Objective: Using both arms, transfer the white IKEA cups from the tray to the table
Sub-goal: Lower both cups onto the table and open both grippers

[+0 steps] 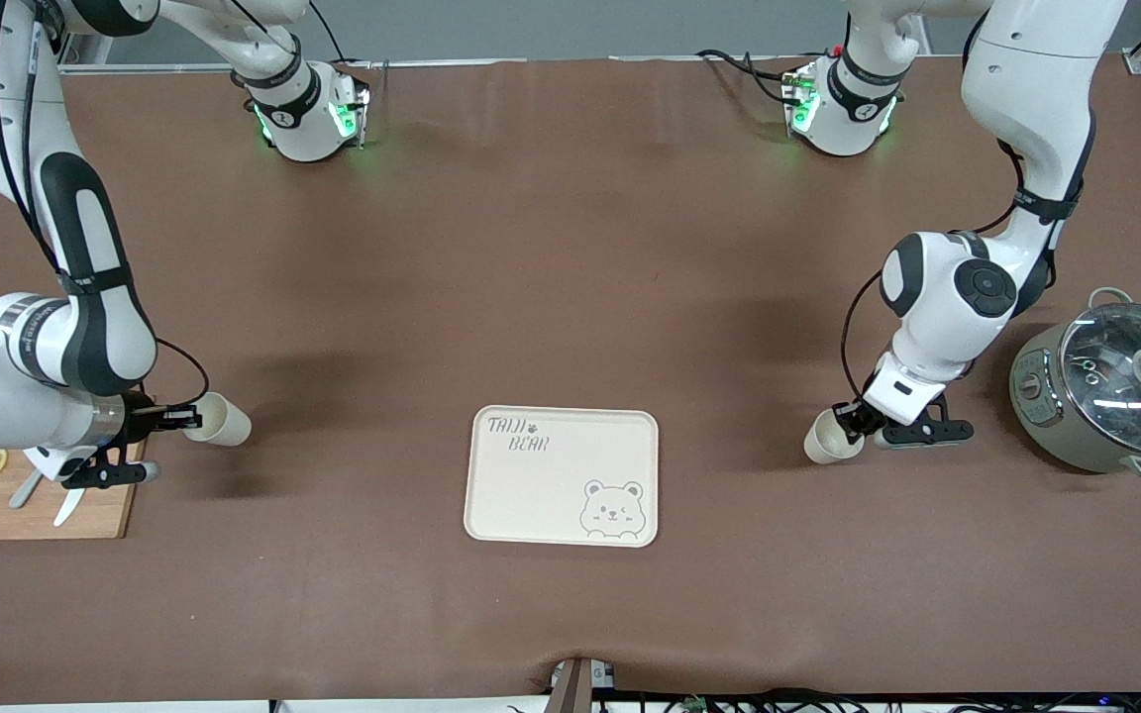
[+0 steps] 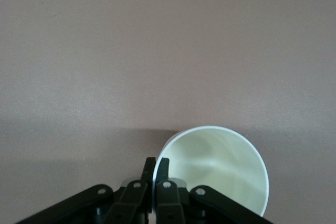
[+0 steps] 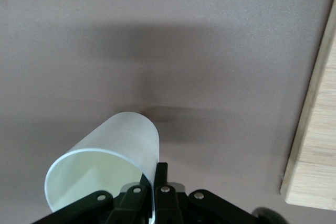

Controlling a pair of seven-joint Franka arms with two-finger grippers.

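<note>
Two white cups are each held by the rim. My right gripper point(image 1: 189, 418) is shut on the rim of one white cup point(image 1: 221, 420), which is tipped on its side just above the table, beside the wooden board. In the right wrist view the fingers point(image 3: 163, 174) pinch this cup's wall point(image 3: 113, 148). My left gripper point(image 1: 854, 420) is shut on the rim of the other white cup point(image 1: 830, 441), tilted low over the table between the tray and the pot. In the left wrist view the fingers point(image 2: 148, 169) clamp that cup's rim point(image 2: 220, 163).
A cream bear-printed tray point(image 1: 551, 495) lies in the middle, toward the front camera. A steel pot with a glass lid point(image 1: 1115, 388) stands at the left arm's end. A wooden board point(image 1: 46, 510) with lemon slices and a knife lies at the right arm's end and also shows in the right wrist view point(image 3: 315, 135).
</note>
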